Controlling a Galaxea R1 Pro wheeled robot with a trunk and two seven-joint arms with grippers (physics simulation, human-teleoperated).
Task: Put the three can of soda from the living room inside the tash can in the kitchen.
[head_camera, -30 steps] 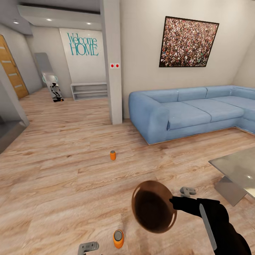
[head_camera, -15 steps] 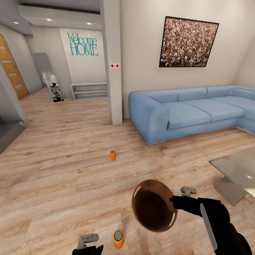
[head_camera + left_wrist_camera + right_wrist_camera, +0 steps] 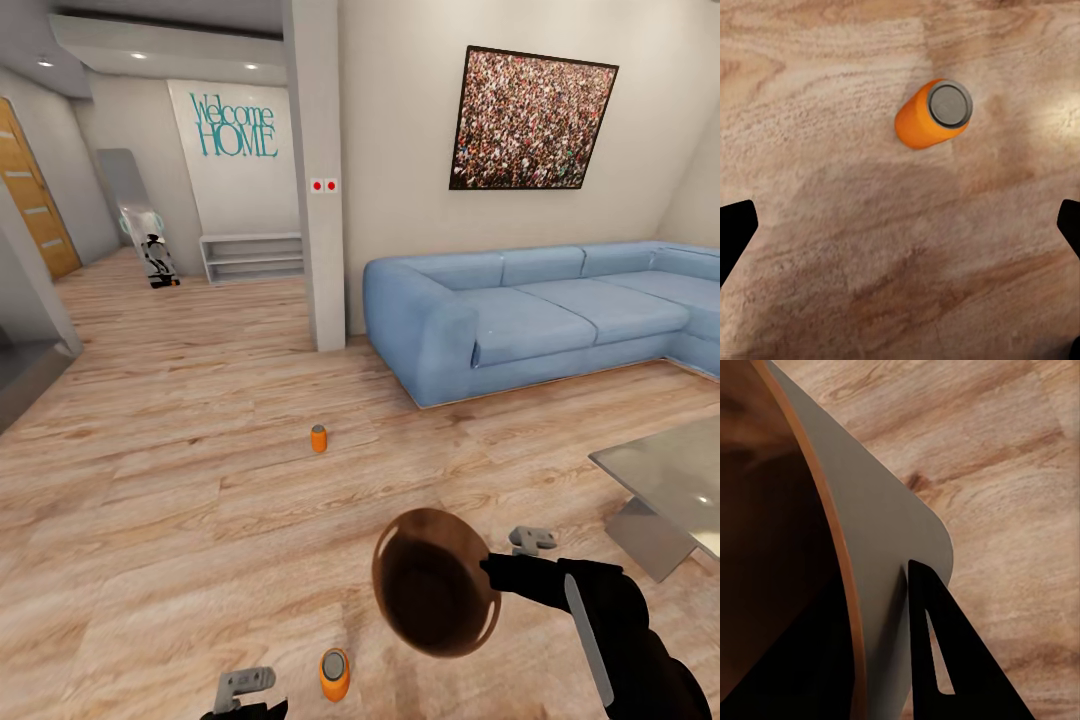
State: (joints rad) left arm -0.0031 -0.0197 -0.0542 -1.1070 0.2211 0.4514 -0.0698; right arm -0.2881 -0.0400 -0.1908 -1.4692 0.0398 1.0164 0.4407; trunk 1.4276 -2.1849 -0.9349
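Head view: the right hand [image 3: 503, 570] grips the rim of the coppery-brown round bin [image 3: 436, 582], mouth tilted up, apparently to receive cans; a bright orange silver-topped soda can [image 3: 334, 674] stands just beside the left hand [image 3: 245, 688]. Left wrist view: the hand's dark fingers [image 3: 735, 232] spread wide above that can [image 3: 933, 114]. Right wrist view: a finger [image 3: 945, 652] pinches the bin wall [image 3: 874, 562].

Right arm [image 3: 620, 625] is glossy black and rounded, with a pale grey strip down its length, narrowing toward the jaws. Right gripper [image 3: 508, 562] shows a pale grey bracket-like piece beyond the black wrist; up close, one black finger [image 3: 945, 660] has a slim triangular cut-out. Left gripper [image 3: 247, 690] carries a grey bracket-like piece on black.
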